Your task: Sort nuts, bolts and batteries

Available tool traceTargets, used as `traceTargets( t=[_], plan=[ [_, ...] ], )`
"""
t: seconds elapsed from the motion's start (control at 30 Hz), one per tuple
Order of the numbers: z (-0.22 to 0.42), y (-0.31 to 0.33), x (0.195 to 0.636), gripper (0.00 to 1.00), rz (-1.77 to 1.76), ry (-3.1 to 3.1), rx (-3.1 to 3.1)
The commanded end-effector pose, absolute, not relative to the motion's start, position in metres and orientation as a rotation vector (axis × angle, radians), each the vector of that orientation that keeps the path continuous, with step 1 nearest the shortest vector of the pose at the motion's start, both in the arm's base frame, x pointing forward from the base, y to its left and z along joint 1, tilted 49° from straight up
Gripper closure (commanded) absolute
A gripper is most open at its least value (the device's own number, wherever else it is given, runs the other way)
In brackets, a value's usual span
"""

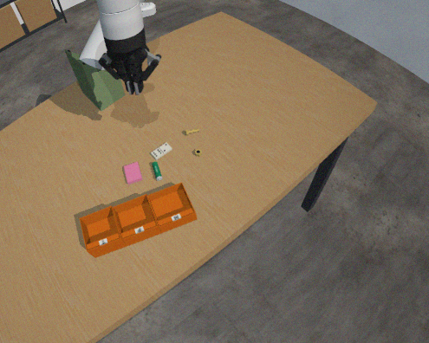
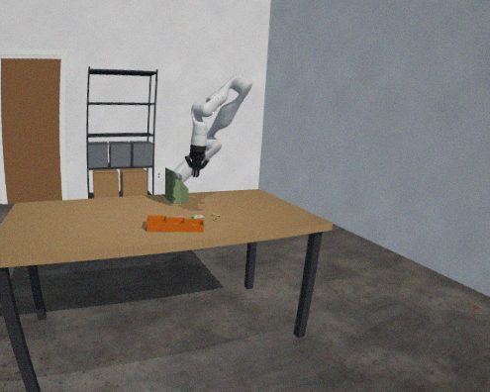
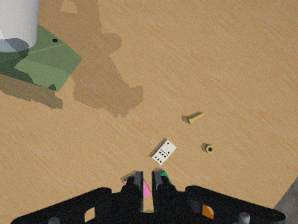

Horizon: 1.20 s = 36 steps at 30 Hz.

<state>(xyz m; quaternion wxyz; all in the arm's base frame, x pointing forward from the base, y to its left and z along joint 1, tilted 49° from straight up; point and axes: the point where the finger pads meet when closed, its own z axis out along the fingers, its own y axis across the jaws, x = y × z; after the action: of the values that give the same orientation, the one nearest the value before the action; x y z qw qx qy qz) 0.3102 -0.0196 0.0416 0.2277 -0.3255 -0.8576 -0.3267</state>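
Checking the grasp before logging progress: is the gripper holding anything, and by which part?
Nothing is held: the gripper is shut in the air, high above the table.

Light: even, soft, from above.
Shadows: blurred beneath the arm [image 1: 120,26] on the table [image 1: 263,87].
Sharpness: grainy, low detail.

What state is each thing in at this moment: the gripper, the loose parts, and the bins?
Gripper: shut, holding nothing, in the air near the green block.
Bolt: lying on the table, not binned.
Nut: on the table, not binned.
Battery: lying on the table, not binned.
Domino: flat on the table.
Pink block: flat on the table.
Bins: standing on the table, all three compartments hold nothing.
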Motion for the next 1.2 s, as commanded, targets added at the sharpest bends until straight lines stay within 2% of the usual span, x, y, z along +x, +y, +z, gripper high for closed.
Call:
traceTargets(
  t=[0.0, 0.57, 0.97, 1.17],
  plan=[
    [0.038, -0.022, 0.319, 0.91, -0.959, -2.423, -0.790],
    [0.036, -0.018, 0.368, 0.91, -1.249, -2.768, 0.138],
    [0.036, -0.018, 0.368, 0.91, -1.250, -2.768, 0.140],
    [-0.013, -0.026, 0.375, 0.91, -1.308, -2.823, 0.574]
  ],
)
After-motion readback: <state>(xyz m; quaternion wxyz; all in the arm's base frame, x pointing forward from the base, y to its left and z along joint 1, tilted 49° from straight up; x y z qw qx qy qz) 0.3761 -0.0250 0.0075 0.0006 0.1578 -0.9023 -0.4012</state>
